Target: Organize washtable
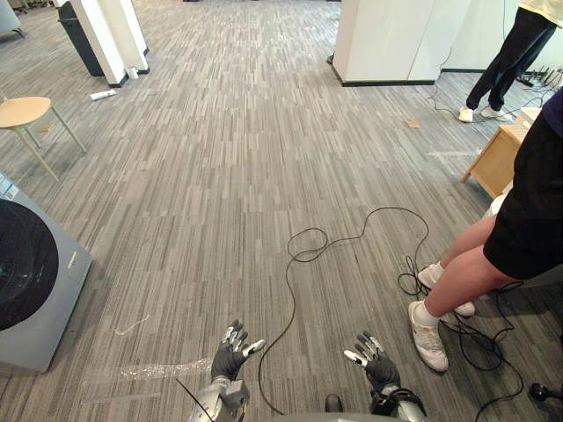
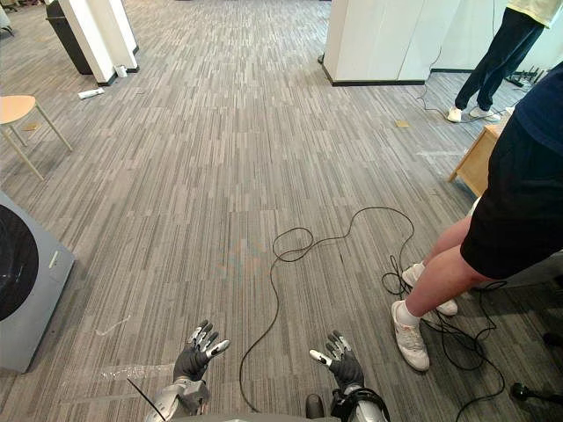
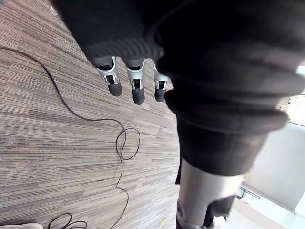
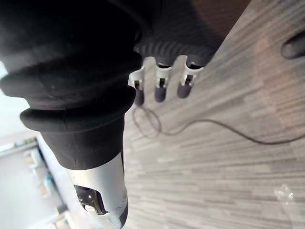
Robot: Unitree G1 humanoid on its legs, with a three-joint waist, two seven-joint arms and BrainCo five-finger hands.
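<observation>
Left eye view: left hand (image 1: 233,350) and right hand (image 1: 374,360) hang low over the carpet floor (image 1: 220,176), well apart, fingers straight and spread, holding nothing; each wrist view shows the same relaxed fingers above bare carpet. Where the bench to be tidied stands cannot be told; a washer (image 1: 35,281) stands at the left, a stool (image 1: 22,112) beyond it, a person (image 1: 519,211) close on the right. Step in hand, by judgement: finding the bench; best done by turning slowly, with both hands low and clear of the person, before any reach.
</observation>
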